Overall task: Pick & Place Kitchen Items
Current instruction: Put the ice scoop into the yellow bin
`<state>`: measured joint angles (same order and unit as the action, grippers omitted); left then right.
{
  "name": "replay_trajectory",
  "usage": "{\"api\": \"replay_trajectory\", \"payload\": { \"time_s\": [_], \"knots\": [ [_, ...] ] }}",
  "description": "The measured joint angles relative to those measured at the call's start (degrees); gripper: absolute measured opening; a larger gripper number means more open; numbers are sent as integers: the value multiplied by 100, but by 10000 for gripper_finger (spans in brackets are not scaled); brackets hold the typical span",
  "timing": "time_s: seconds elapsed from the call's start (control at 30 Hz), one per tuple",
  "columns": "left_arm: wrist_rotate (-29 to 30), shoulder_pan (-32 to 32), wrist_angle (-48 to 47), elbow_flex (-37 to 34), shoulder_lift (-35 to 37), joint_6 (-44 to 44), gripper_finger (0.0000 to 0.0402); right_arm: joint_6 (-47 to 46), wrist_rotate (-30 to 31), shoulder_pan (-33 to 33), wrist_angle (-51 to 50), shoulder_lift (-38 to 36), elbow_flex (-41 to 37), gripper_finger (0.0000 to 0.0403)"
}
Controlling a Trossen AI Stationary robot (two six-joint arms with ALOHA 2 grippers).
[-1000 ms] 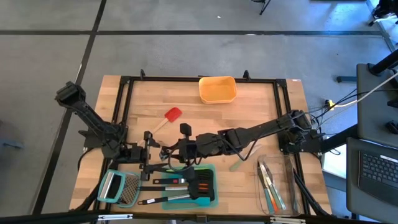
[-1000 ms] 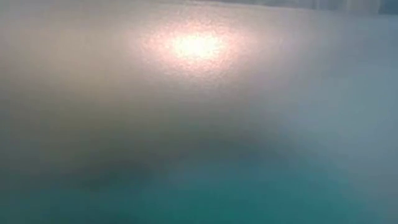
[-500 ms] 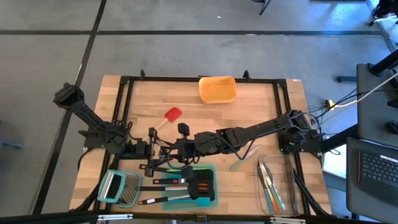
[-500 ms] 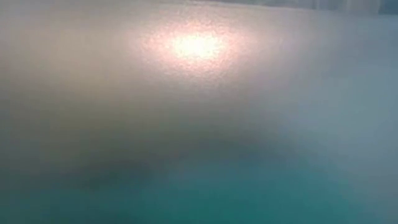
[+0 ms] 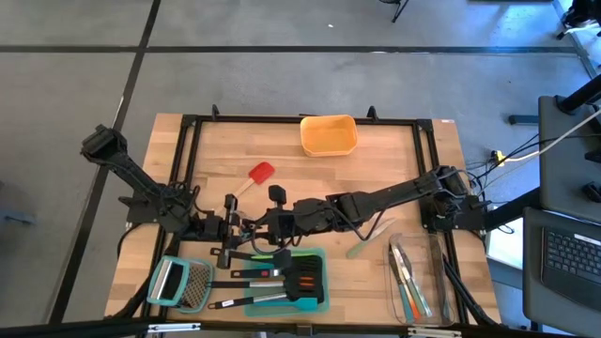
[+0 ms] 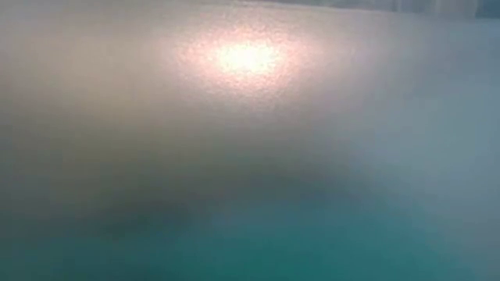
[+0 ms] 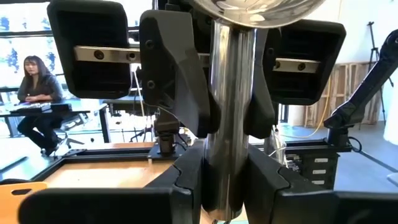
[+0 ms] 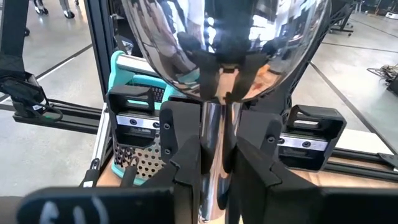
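A silver spoon (image 7: 227, 106) with a round shiny bowl (image 8: 224, 43) stands upright in the air above the table's middle, bowl up. My left gripper (image 5: 235, 226) comes at it from the table's left and my right gripper (image 5: 262, 225) from the right. Both are shut on its handle, facing each other. In the left wrist view my left gripper (image 7: 227, 183) is low in the picture, with the right gripper's fingers (image 7: 180, 93) just behind the handle. The spoon's lower end is hidden. The low view shows only blur. My left gripper pinches the spoon's handle (image 7: 227, 146) between its two fingers (image 7: 186, 180), below the bowl. The fingers come in level from the table's left and lie across the handle. The spoon stands upright, clear of the table. My right gripper pinches the same handle (image 8: 217, 134) between its two fingers (image 8: 186, 149), just under the bowl. The fingers reach in about level from the table's right and cross the handle. The spoon is upright, bowl above the fingers.
Near the front edge a teal tray (image 5: 319, 299) holds black turners and other utensils. Left of it lies a grater (image 5: 183, 284). A red spatula (image 5: 258, 176) and an orange container (image 5: 329, 134) lie farther back. A green spatula (image 5: 366, 244) and a clear container (image 5: 418, 272) are on the right.
My left gripper has swung a little toward the table's right, up to the spoon in my right gripper, and its fingers have come together on the handle. My right gripper and the spoon have kept still.
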<state>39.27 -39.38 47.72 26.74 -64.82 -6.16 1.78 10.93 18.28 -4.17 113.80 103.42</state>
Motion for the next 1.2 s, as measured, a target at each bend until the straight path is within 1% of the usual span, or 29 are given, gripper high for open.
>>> {"api": "replay_trajectory", "payload": {
  "time_s": [0.07,0.33,0.5,0.67,0.83,1.0,1.2],
  "knots": [
    [2,0,2,0,0,8,69,1,-2,-2,-1,0,0,68],
    [2,0,4,0,0,66,69,100,17,0,-13,0,0,104],
    [67,7,-43,0,-2,108,69,33,548,36,-294,-14,0,122],
    [24,4,-127,-2,-7,99,69,-130,673,134,-695,-35,7,150],
    [74,0,-478,35,0,214,69,-145,734,276,-1069,-53,9,173],
    [100,-1,-353,81,35,292,69,-297,1144,472,-2073,-70,82,181],
    [107,0,-410,81,31,300,69,-608,1325,640,-3410,-83,302,181]
  ]
}}
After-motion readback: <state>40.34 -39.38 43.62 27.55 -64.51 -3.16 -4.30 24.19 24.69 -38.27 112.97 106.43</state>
